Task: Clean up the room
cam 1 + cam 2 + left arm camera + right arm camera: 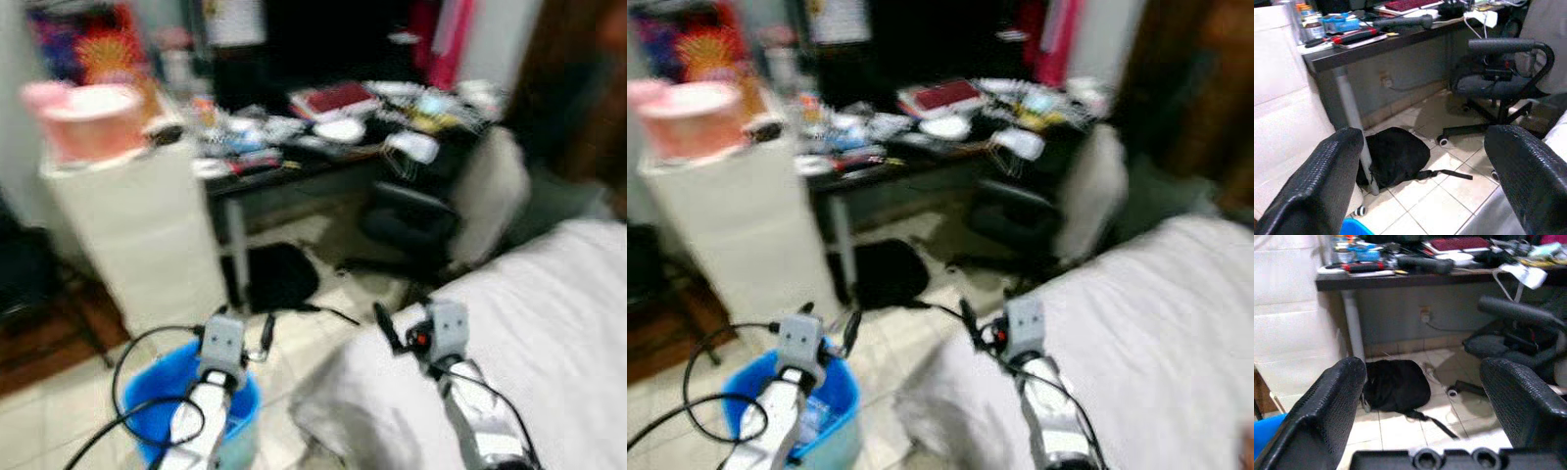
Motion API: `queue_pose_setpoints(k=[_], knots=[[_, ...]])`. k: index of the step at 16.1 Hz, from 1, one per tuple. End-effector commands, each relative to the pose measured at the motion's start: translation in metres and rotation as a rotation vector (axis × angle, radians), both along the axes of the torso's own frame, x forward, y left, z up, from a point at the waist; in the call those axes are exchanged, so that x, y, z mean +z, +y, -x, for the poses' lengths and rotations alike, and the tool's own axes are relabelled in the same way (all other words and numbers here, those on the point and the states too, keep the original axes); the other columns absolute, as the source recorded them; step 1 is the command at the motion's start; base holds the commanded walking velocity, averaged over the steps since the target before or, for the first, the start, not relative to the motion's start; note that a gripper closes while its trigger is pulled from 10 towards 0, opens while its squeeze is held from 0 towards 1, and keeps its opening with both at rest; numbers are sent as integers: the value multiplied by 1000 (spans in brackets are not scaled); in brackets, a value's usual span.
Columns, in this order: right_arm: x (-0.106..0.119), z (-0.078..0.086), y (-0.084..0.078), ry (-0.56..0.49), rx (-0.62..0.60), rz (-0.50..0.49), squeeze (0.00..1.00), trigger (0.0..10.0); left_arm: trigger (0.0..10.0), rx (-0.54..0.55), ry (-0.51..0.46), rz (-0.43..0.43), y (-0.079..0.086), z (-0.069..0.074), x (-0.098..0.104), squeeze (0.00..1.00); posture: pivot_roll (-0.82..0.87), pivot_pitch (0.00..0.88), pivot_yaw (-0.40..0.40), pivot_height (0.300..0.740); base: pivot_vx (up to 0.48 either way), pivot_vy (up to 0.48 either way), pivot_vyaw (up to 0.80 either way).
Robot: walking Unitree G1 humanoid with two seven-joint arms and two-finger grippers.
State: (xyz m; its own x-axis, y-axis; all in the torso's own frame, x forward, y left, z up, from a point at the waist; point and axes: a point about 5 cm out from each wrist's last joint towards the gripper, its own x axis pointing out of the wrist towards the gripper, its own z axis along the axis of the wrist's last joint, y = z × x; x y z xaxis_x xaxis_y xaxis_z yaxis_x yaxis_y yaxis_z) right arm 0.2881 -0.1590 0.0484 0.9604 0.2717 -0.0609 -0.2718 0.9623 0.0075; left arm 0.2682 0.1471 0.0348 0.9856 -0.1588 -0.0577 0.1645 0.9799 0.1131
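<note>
Both the left gripper [1420, 181] and right gripper [1420, 406] hang empty with fingers spread, facing a black bag [1393, 155] under the far cluttered desk [1381, 41].

The floor [1449, 191] is pale square tile with dark grout, lit unevenly. A dark desk [1396, 41] on a grey tubular leg [1352, 122] stands at twelve o'clock, its top crowded with clutter. A black office chair [1498, 83] on castors sits at one o'clock, draped with a pale cover. A white cabinet [142, 235] stands at ten o'clock. A bed with a white sheet [529, 333] occupies four o'clock. The wall under the desk [1400, 313] is grey.
</note>
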Motion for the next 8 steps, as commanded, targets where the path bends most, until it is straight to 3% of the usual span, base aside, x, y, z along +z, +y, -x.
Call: queue_pose_setpoints(k=[1,5,8], knots=[[-3,2,-7,9,-19,13,0,10000,10000,0,2,-1,0,-5,3,0,-11,0,13,740,0,0,-800],[-4,2,-9,10,-25,16,0,10000,10000,-10,-15,-36,4,-13,8,0,-27,0,20,740,0,0,-800],[-7,6,-12,17,-33,19,0,10000,10000,-15,-2,-9,6,-12,6,0,-35,0,21,740,0,0,-800]])
